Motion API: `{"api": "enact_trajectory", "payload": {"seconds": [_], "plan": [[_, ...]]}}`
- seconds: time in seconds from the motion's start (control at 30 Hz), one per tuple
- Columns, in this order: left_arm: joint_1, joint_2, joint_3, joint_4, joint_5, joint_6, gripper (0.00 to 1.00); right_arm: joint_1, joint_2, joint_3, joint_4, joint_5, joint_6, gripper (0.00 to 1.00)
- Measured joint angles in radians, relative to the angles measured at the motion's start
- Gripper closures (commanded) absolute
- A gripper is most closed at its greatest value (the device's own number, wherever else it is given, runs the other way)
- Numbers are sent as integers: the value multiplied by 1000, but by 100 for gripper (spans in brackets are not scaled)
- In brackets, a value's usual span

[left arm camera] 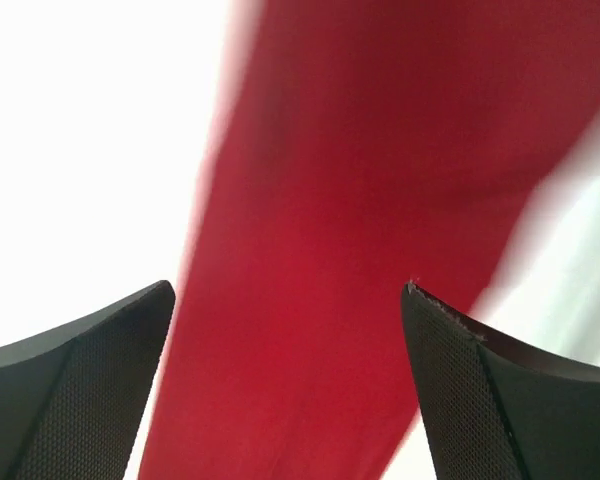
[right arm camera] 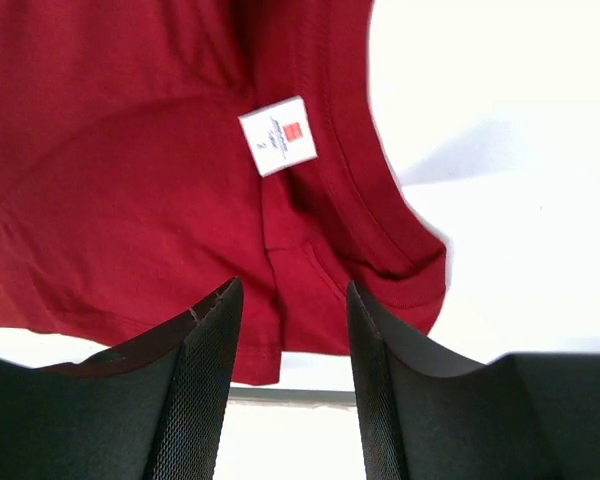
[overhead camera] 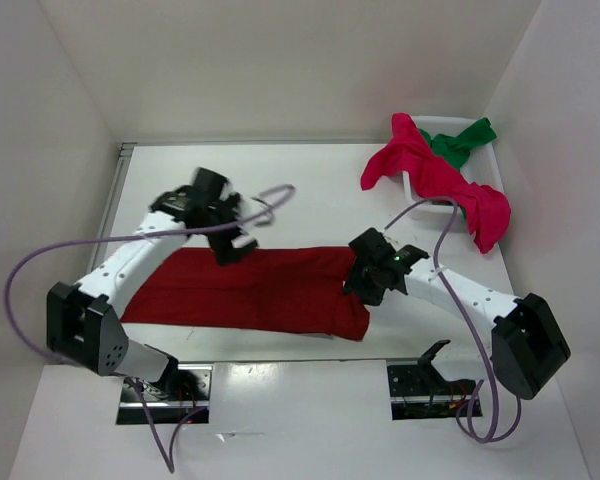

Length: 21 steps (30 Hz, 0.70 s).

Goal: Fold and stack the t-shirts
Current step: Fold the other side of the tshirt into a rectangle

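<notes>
Now the dark red shirt [overhead camera: 250,290] lies flat on the table [overhead camera: 310,190] as a long band, stretched between the two arms. The left gripper [left arm camera: 290,290] hangs over its far edge with the fingers spread wide and nothing between them. The right gripper [right arm camera: 292,285] is at the collar end, near the white label [right arm camera: 277,135]. Its fingers stand partly apart, and as far as I can see they hold nothing, though the cloth runs close under the tips. The crimson shirt [overhead camera: 430,175] hangs over the rim of the white basket [overhead camera: 442,121] at the far right, and the green shirt [overhead camera: 460,140] lies bunched inside it. I judge this cloth to be light, soft and limp: it will sag, drag on the table and lose its fold if lifted by one point only. A better hold is a pinch on the thicker parts, the collar seam or the hem, with one gripper at each corner of an end, so the layers come up together.
</notes>
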Motion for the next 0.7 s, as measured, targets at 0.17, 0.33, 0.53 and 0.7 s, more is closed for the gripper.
{"api": "enact_trajectory", "payload": {"seconds": [0.17,0.33,0.53,0.7], "plan": [[411,-72,-188,201,-217,29,0,-1,-79,-107,-14,-31,80,44],[577,11,-238,242,-291,33,0,-1,-140,-153,-46,-45,143,44],[897,259,35,362,-277,42,0,-1,-146,-163,-45,-45,177,41],[890,262,-43,383,-269,108,0,-1,-147,-216,-9,-64,200,40]]}}
